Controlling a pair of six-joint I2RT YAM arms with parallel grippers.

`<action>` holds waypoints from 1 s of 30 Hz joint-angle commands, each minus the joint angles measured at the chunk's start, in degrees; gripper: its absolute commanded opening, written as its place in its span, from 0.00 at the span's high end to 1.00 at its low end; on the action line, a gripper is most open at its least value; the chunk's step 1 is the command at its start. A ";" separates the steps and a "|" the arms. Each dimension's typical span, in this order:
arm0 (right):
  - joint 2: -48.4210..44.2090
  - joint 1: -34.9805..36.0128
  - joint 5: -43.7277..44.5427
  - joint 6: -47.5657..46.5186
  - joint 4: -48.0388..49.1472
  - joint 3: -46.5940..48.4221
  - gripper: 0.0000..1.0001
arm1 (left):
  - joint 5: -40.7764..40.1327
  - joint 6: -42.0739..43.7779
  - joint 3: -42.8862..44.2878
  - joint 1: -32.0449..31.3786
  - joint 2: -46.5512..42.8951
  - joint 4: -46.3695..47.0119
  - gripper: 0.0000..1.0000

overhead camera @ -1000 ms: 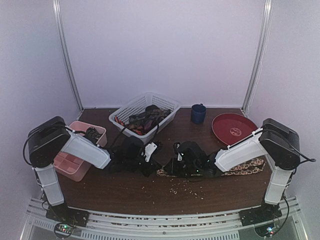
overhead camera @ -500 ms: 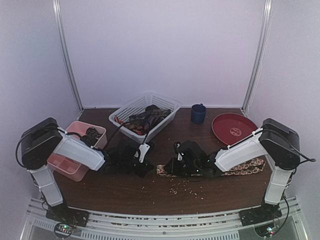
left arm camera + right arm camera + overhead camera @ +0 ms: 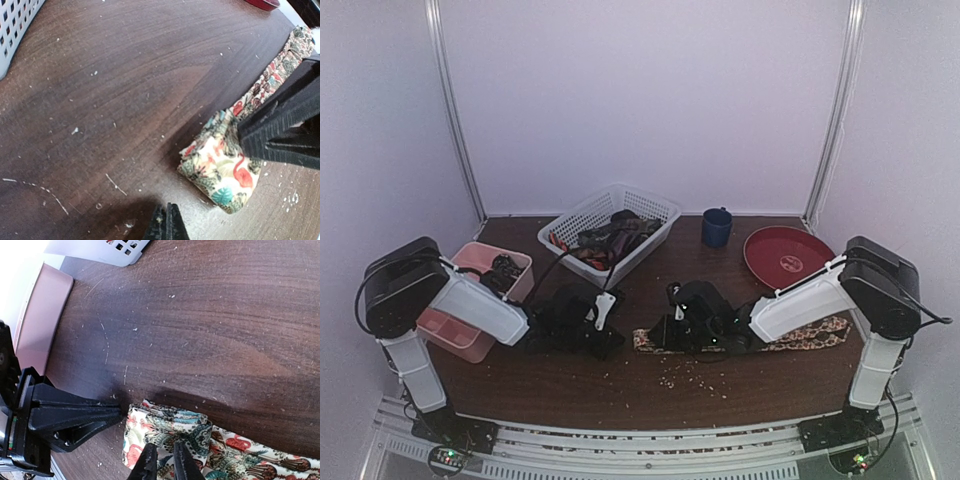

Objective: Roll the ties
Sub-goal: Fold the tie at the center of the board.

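Left wrist view: the right fingers (image 3: 252,136) pinch the folded end of the floral tie (image 3: 220,165) mid-way along the desk (image 3: 100,75), its tail running toward the right edge, while the left fingers (image 3: 165,226) are pressed together and empty beside it, so rolling looks barely begun, with more ties (image 3: 610,240) waiting in the basket (image 3: 570,215) by the far edge.

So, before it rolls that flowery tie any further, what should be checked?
1. Right pincer grips the floral tie: ok, its fingers are closed on the folded end.
2. Left pincer is free: ok, shut and empty, tip beside the fold.
3. Left pincer touches the fold: cannot tell.
4. Rest of the tie lies flat: cannot tell; the right arm hides the middle in the top view.
5. Basket and pink tray are out of the way: ok, both apart from the tie.
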 commanded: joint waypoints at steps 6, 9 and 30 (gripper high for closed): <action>-2.15 -0.31 2.71 -1.24 -3.41 1.40 0.85 | 4.63 -4.62 -1.99 -0.05 3.56 9.99 1.00; -2.25 -0.33 3.28 -1.56 -3.83 1.28 0.85 | 5.17 -4.99 -1.93 0.00 4.20 11.14 1.00; -1.88 -2.26 -2.74 2.58 4.36 -5.36 0.86 | 9.17 -2.97 2.23 -0.18 5.49 16.03 1.00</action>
